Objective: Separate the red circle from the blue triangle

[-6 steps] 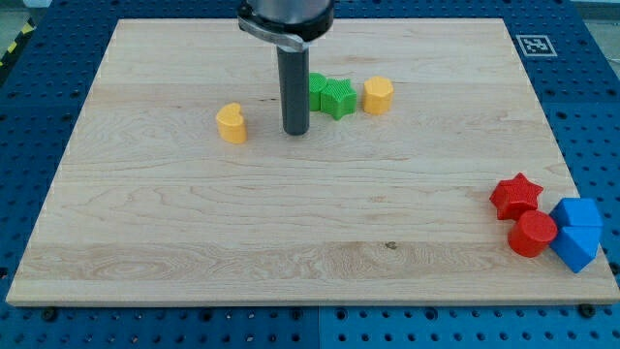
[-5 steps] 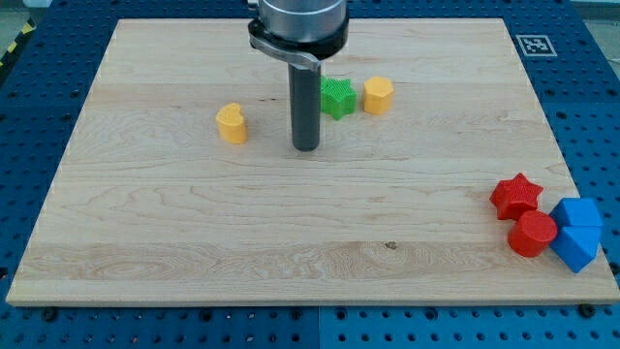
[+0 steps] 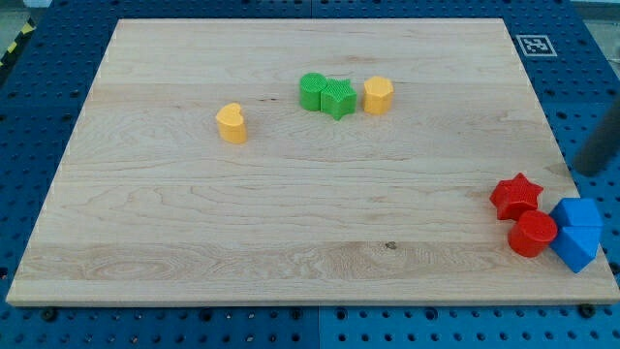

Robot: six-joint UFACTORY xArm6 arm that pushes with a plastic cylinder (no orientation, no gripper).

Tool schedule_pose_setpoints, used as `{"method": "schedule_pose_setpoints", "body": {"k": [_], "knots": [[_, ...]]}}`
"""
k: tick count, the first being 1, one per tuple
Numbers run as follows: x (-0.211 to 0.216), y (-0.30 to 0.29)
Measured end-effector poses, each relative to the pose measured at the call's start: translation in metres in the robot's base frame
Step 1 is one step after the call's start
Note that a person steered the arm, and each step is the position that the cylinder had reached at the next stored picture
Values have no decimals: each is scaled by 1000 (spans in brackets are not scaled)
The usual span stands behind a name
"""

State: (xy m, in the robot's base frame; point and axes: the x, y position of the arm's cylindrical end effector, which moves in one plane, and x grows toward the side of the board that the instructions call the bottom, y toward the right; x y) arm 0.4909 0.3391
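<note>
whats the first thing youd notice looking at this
The eye goes first to the tight cluster at the view's bottom right: a red star, a red circle and two blue blocks, the circle pressed against the blue ones. Near the top middle sit a green pair and a yellow block, with another yellow block off to the left. My tip is a dark blur at the right edge, just above the cluster.

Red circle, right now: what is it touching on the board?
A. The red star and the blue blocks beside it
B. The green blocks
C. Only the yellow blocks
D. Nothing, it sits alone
A. The red circle sits packed against the red star above it and the blue blocks on its right, near the view's lower right corner; my tip is a blurred rod just above them.
</note>
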Motion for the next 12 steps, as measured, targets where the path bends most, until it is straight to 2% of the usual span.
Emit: {"method": "schedule_pose_setpoints", "body": {"k": [1,2,3,5,8,12], "knots": [[6,6],[45,2],[113,-12],[103,-11],[96,-54],[83,-213]]}}
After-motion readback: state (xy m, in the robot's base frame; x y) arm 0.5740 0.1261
